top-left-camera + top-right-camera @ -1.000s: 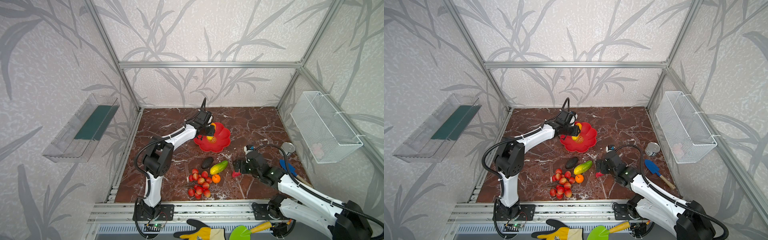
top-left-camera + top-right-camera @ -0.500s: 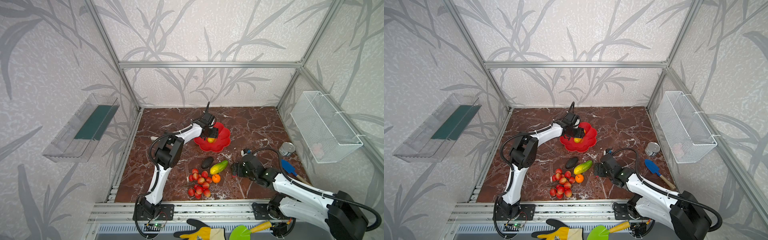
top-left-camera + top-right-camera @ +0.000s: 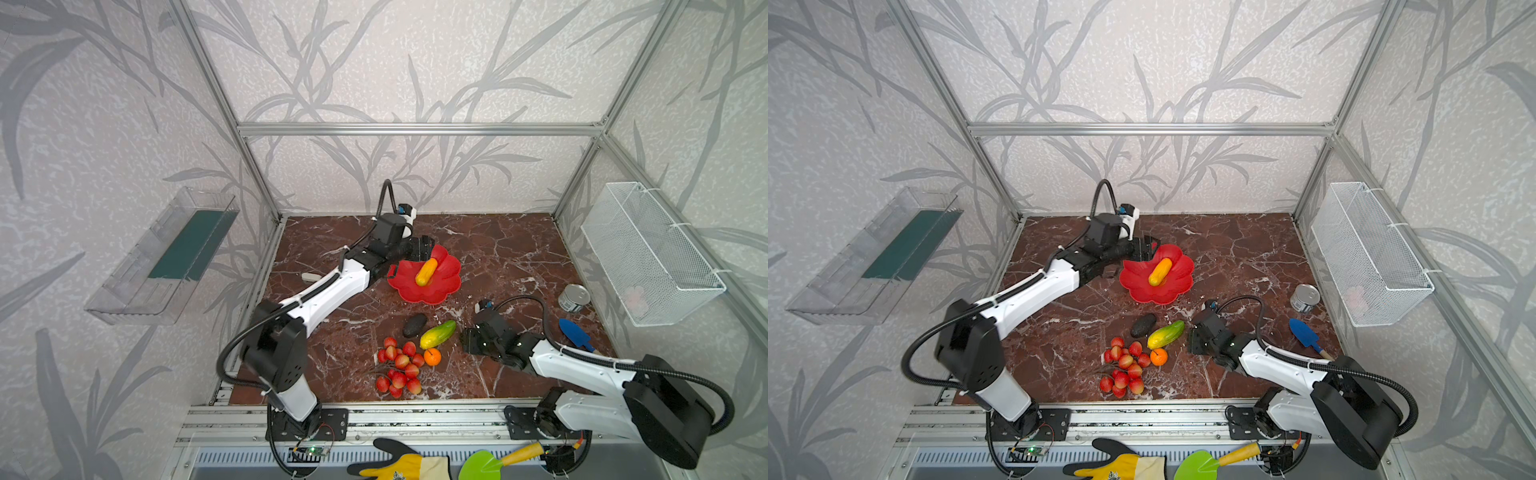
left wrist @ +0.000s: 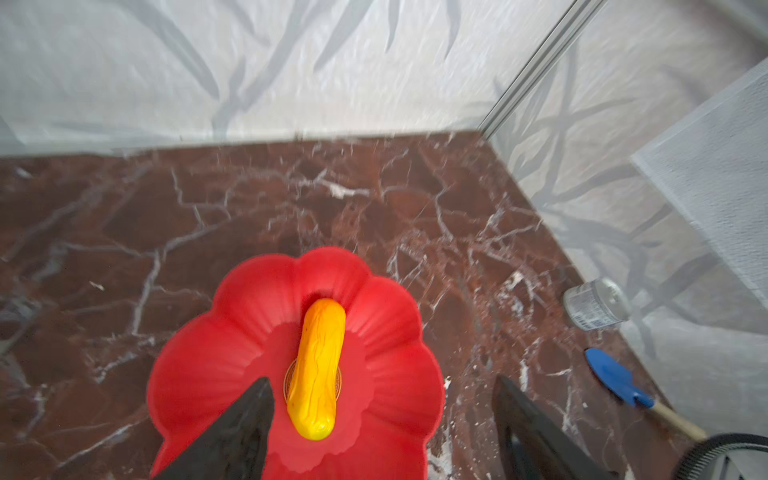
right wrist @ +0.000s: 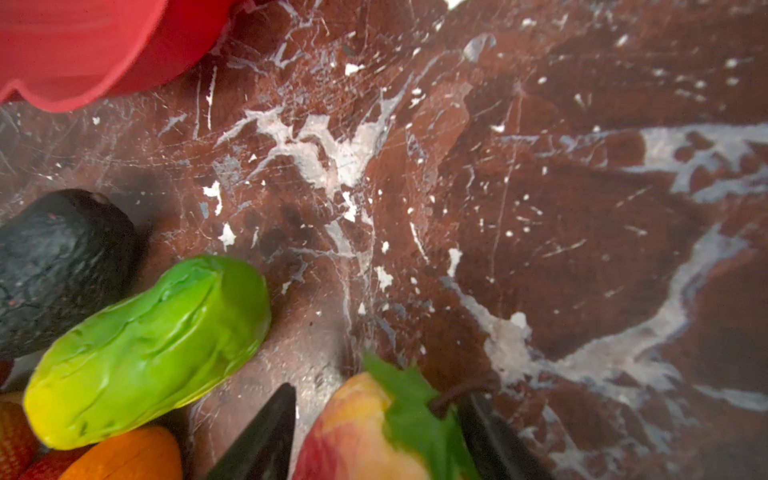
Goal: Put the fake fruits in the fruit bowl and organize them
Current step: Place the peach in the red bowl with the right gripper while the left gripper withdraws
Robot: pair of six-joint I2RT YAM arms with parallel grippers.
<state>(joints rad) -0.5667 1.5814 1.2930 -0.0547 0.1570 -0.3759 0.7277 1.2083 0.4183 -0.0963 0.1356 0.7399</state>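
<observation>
Released since a second ago, the yellow-orange fruit (image 3: 427, 272) lies across the gold centre of the fruit bowl (image 3: 451, 286), mid-frame in both top views. The left gripper (image 4: 382, 380) has backed to the bowl's upper-left rim, fingers wide apart and empty. Lower right of the bowl, the right gripper (image 5: 376, 392) closely flanks the red-pink fruit (image 5: 353, 432) — clamped or not, I cannot tell. The avocado (image 3: 414, 325), green-yellow fruit (image 3: 437, 334), small orange (image 3: 432, 356) and red-ball bunch (image 3: 399, 365) lie below the bowl.
</observation>
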